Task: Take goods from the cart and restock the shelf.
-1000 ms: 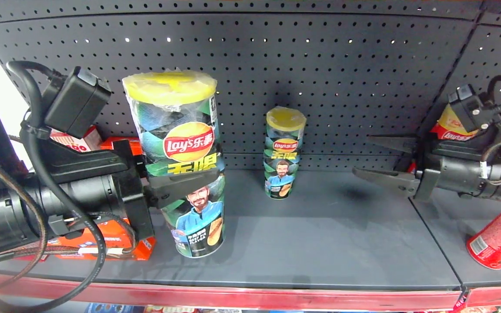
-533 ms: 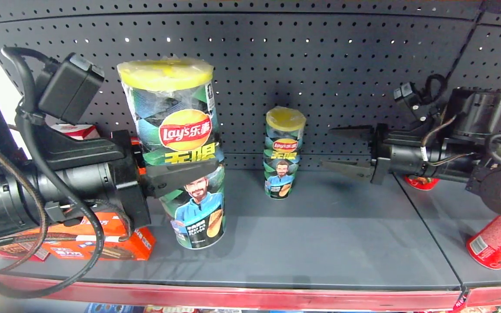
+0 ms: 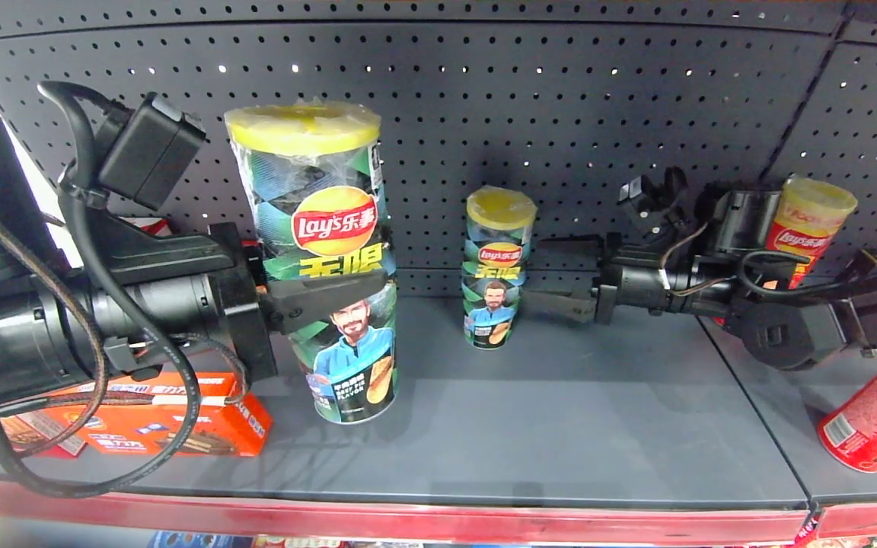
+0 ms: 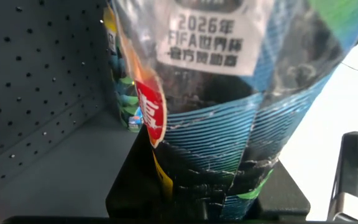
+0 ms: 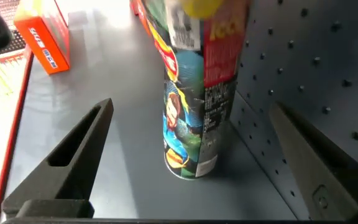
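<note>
The held can [image 3: 317, 251] is clamped upright at mid-height by the left gripper [image 3: 332, 301], left of and nearer than the standing can [image 3: 499, 266], presumably so it can be set down level. Just right of the standing can, the right gripper [image 3: 553, 274] is spread wide, seemingly to steady it.

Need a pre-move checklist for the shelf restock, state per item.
1. Left gripper grip on tall can: ok, shut on it at mid-height, can upright.
2. Tall can's base on the shelf: cannot tell, it looks at or just above the surface.
3. Room beside the tall can: ok, bare shelf between it and the small can.
4. Right gripper: ok, open, aimed at the small can, not touching it.
5. Small can upright: ok, near the back panel.
6. Red can: ok, standing upright.
</note>
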{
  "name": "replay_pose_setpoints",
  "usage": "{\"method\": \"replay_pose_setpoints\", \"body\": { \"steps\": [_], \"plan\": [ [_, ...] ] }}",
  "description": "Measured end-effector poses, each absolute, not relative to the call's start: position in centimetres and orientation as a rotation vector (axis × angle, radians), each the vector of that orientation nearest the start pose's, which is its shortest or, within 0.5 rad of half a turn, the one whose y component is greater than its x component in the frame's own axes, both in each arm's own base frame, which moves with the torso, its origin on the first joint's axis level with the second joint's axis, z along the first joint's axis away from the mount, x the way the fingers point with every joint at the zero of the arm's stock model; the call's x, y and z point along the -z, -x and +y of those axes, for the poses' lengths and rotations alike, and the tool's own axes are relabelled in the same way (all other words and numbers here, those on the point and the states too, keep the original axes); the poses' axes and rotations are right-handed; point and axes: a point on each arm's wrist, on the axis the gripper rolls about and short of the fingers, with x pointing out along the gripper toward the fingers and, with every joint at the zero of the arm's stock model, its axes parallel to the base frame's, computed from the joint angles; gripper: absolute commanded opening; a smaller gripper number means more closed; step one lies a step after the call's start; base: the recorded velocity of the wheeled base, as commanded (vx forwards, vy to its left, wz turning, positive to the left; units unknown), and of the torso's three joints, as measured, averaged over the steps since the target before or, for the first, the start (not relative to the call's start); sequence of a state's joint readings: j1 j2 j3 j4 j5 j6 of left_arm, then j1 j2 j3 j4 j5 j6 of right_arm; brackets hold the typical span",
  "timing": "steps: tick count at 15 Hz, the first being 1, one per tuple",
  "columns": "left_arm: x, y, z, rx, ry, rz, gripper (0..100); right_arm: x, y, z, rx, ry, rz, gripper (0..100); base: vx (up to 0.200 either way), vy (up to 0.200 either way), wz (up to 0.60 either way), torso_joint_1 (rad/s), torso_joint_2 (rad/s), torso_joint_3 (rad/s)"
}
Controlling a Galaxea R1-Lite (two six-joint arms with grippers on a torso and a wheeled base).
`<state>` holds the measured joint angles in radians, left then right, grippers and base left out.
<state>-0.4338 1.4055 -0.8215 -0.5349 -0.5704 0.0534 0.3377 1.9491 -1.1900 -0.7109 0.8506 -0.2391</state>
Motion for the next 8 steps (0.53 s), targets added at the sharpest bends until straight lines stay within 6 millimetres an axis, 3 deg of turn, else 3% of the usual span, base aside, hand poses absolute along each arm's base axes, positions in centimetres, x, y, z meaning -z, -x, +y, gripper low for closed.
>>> {"method": "replay_pose_setpoints", "body": {
  "steps": [8],
  "plan": [
    [-26.0, -21.4, -10.7, 0.987, -0.009, 0.007, 0, -18.3, -39.7, 16.8, -1.213, 0.192, -0.082, 100, 0.000, 0.000, 0.00, 0.000, 0.00, 0.000]
  ]
}}
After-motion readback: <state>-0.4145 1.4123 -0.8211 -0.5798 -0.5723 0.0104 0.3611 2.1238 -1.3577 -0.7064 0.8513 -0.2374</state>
